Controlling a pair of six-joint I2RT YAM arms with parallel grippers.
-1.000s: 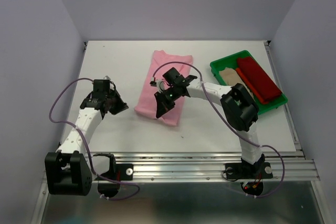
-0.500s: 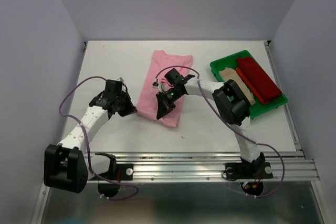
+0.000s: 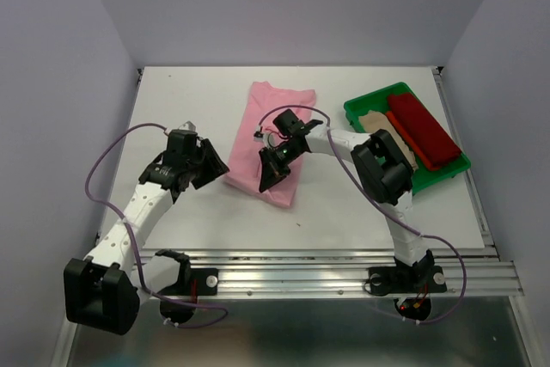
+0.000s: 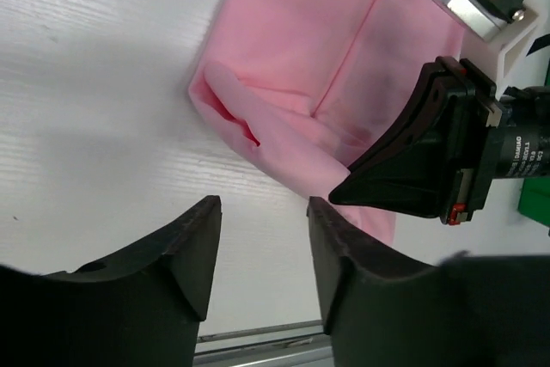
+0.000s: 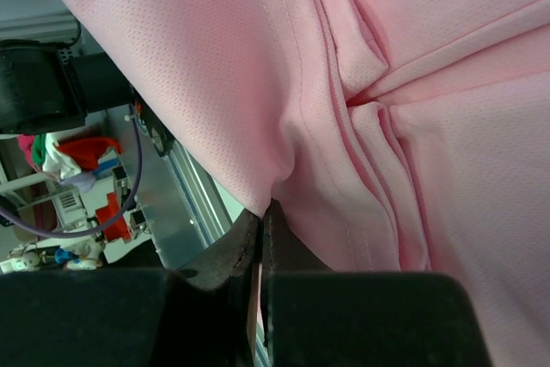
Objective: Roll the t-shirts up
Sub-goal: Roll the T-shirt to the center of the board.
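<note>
My right gripper (image 5: 260, 217) pinches the limp pink t-shirt (image 3: 273, 118) at its near hem; my spread left gripper (image 4: 262, 211) should take its floppy corner.

The only writing I can find is some tiny white print on the black round part (image 4: 518, 149) behind the right gripper (image 4: 342, 193), just right of the pink t-shirt (image 4: 301, 49) in the left wrist view, and it is too small to read.
</note>
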